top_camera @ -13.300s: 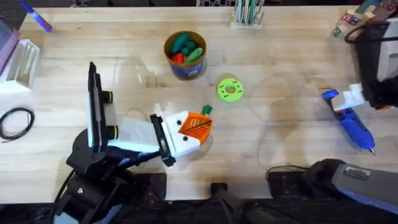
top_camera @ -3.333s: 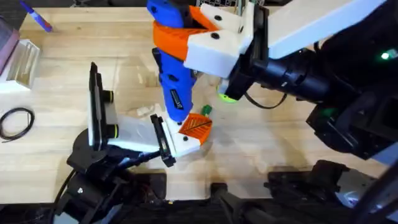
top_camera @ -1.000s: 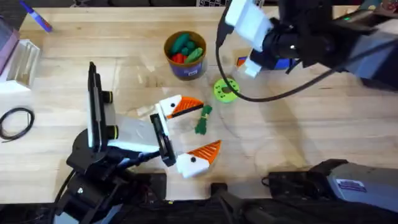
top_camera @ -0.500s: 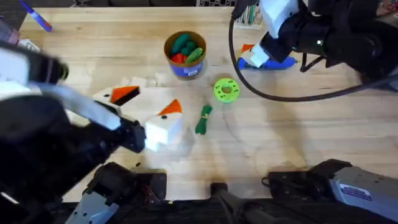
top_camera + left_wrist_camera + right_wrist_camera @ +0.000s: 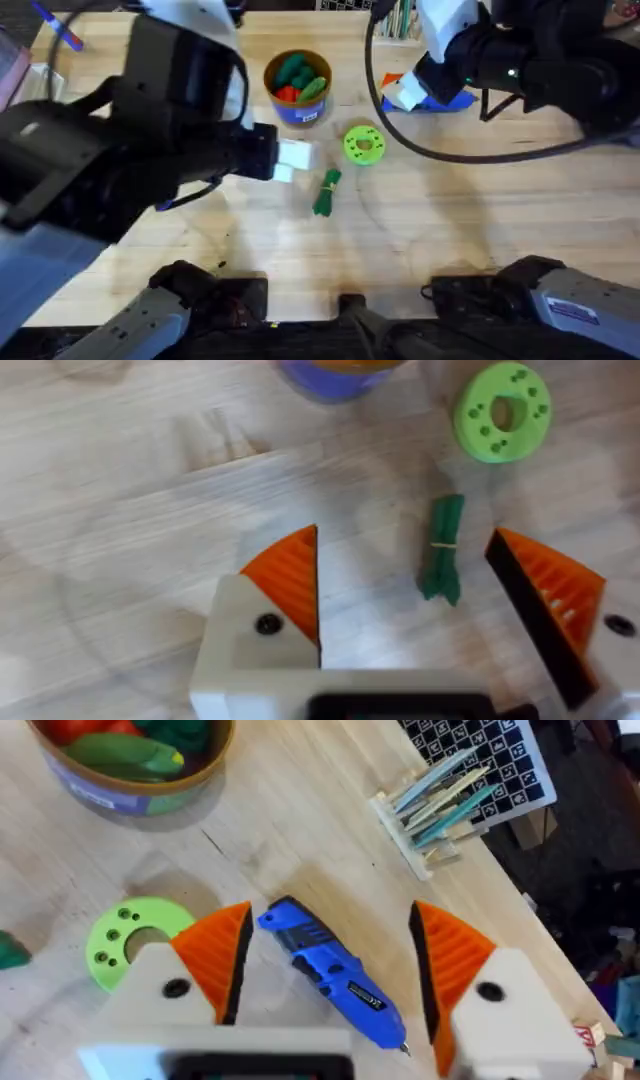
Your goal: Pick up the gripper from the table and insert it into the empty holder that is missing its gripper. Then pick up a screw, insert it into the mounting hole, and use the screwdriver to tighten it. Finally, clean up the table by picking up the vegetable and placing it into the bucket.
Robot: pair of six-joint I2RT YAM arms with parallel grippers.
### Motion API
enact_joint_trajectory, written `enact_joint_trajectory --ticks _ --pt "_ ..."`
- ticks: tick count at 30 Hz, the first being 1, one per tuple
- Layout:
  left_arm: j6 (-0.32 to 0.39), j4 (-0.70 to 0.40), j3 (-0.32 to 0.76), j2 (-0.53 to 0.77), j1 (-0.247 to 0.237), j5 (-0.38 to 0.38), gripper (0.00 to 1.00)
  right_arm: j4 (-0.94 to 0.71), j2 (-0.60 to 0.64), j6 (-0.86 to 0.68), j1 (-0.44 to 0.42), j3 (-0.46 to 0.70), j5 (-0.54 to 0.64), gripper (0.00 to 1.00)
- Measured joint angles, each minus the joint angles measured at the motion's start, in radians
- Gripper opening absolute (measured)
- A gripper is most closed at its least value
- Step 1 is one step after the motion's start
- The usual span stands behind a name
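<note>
Your green vegetable (image 5: 327,192) lies centre frame on table (image 5: 480,210), below-left of green ring (image 5: 364,144). Bucket (image 5: 298,88) upper centre. Left gripper (image 5: 425,585) wide open, empty. Right gripper (image 5: 330,975) open, straddling blue screwdriver (image 5: 335,974), seemingly not gripping.

The left gripper (image 5: 420,610) hangs over the wooden table (image 5: 480,200), its spread fingers either side of a green bean-like vegetable (image 5: 441,547). Beyond the vegetable lie a green perforated disc (image 5: 502,411) and a bucket of toy vegetables (image 5: 297,86). The blue electric screwdriver (image 5: 335,975) lies between the right gripper (image 5: 330,970) fingers, the disc beside it.
</note>
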Motion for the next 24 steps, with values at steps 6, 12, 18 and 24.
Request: enact_joint_trajectory --ticks 6,12,18,24 --pt "0.001 0.029 0.009 0.214 -0.047 0.161 0.985 0.000 -0.084 0.032 -0.038 0.000 -0.001 0.871" --pt "-0.053 0.084 0.009 0.456 -0.139 0.194 0.987 -0.004 -0.139 0.122 -0.145 0.000 0.000 0.871" --pt "-0.092 0.181 0.015 0.580 -0.228 0.151 0.986 -0.009 -0.193 0.193 -0.211 0.000 0.000 0.871" --pt "-0.117 0.191 0.044 0.626 -0.234 0.154 0.789 -0.009 -0.219 0.211 -0.213 0.000 0.000 0.871"
